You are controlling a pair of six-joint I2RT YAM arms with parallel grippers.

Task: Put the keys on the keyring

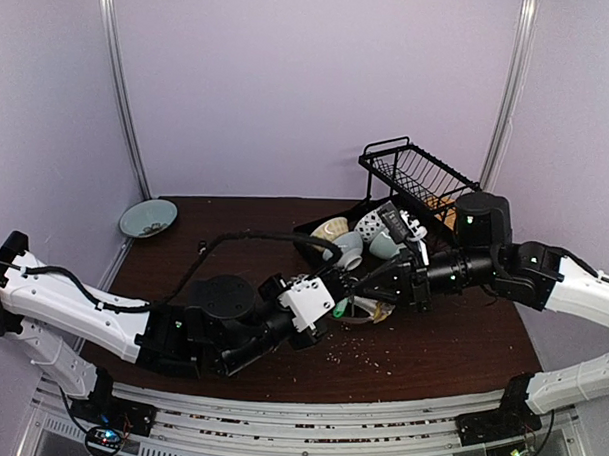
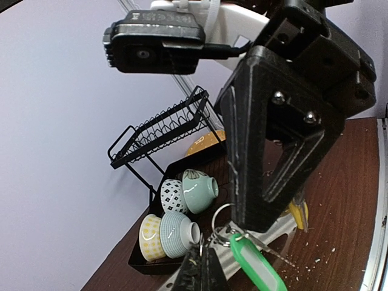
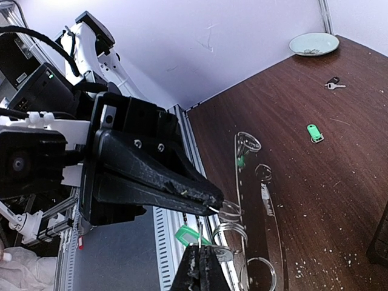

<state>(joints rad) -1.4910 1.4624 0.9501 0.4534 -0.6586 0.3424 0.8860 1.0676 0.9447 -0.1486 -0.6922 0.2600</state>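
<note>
Both grippers meet low over the table's middle. My left gripper (image 2: 203, 257) is shut on the edge of a small silver ring (image 2: 220, 219). It also appears from the right wrist as black jaws (image 3: 216, 205) pinching that ring (image 3: 231, 210). My right gripper (image 3: 203, 257) is shut on a silver key (image 3: 219, 253) with a green tag (image 3: 188, 234) hanging from it. The same tag (image 2: 257, 264) shows in the left wrist view under the right gripper (image 2: 257, 225). A yellow-headed key (image 2: 301, 213) lies just behind. The wide keyring loop shows low in the right wrist view.
A shiny flat metal strip (image 3: 270, 218) lies under the grippers with more small rings (image 3: 249, 143) on it. A loose green tag (image 3: 313, 132) and a dark-headed key (image 3: 332, 83) lie farther left. Bowls (image 1: 356, 238) fill a black tray beside a dish rack (image 1: 418, 177). A teal plate (image 1: 149, 218) sits back left.
</note>
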